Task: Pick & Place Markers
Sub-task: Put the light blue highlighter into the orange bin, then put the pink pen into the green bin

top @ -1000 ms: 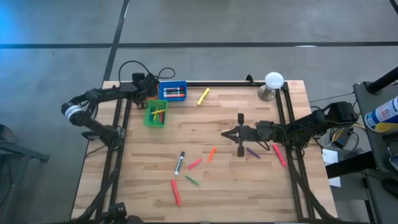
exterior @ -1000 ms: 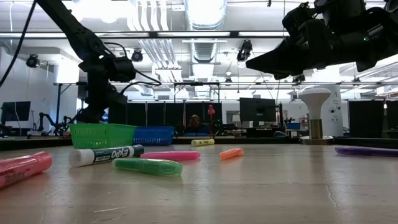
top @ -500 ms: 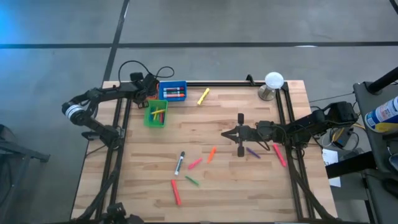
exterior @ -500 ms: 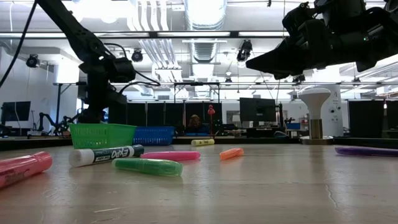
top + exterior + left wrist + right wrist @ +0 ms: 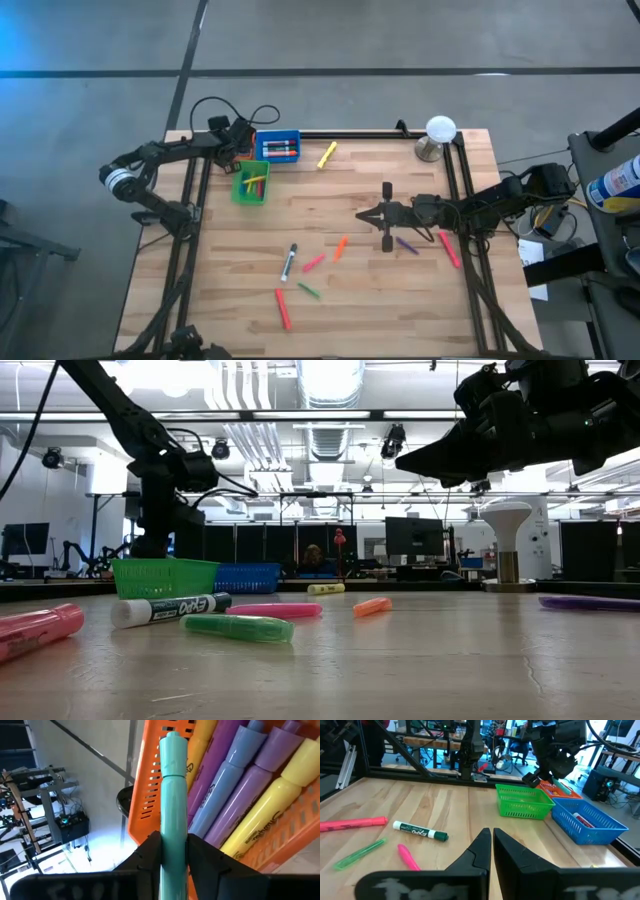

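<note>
On the wooden worktop (image 5: 240,290), the left pincer (image 5: 240,147) sits beside the blue bin (image 5: 278,148) and green bin (image 5: 250,184), while the right pincer (image 5: 366,215) hangs mid-worktop near scattered markers (image 5: 313,263).

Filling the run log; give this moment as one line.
left gripper: holding teal marker over orange bin | right gripper: shut, empty, mid-table | markers remain on table

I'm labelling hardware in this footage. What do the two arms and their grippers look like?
Both arms are dark, jointed links. The left arm has a pale band near its elbow and black cables looping behind its wrist. The right arm is all black, tapering to the right gripper. The left gripper has two black wedge-shaped fingers.
</note>
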### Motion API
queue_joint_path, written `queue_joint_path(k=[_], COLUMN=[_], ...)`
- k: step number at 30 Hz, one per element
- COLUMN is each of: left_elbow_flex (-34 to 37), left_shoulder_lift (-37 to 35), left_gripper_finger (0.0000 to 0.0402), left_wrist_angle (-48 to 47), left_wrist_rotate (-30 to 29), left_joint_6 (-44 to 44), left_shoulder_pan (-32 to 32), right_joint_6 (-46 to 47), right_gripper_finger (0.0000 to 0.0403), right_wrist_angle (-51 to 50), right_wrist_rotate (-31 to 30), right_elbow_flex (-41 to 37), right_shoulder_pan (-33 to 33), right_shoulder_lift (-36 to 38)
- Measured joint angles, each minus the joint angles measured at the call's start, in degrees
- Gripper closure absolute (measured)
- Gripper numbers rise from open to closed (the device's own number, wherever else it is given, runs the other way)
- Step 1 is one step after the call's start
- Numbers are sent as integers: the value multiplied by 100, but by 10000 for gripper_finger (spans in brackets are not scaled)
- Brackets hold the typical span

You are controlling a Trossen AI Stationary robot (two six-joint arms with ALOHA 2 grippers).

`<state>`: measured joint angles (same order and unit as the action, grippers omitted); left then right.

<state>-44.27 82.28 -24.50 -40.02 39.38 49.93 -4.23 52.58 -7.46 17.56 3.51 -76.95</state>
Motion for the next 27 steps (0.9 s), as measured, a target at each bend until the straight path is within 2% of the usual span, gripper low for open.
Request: queue_joint_path(k=[7, 11, 20, 27], left_elbow_flex=[0, 0, -214, -367], left_shoulder_lift=[0, -2, -415, -1182], left_gripper_finger=[284, 264, 260, 261], left_wrist_angle=[-12, -13, -329, -1297], left_wrist_rotate=[298, 101, -169, 131], left_joint_6=[-50, -26, -203, -984], left_shoulder_pan=[0, -2, -32, -414], right_joint_6=[2, 13, 44, 30], right_gripper_finger=[390, 390, 390, 390], right_wrist_angle=[0, 0, 2, 0], right_wrist_rotate=[0, 0, 0, 28], right_elbow_flex=[0, 0, 0, 0], right_shoulder_pan=[0, 0, 0, 0], right_shoulder_lift=[0, 0, 0, 0])
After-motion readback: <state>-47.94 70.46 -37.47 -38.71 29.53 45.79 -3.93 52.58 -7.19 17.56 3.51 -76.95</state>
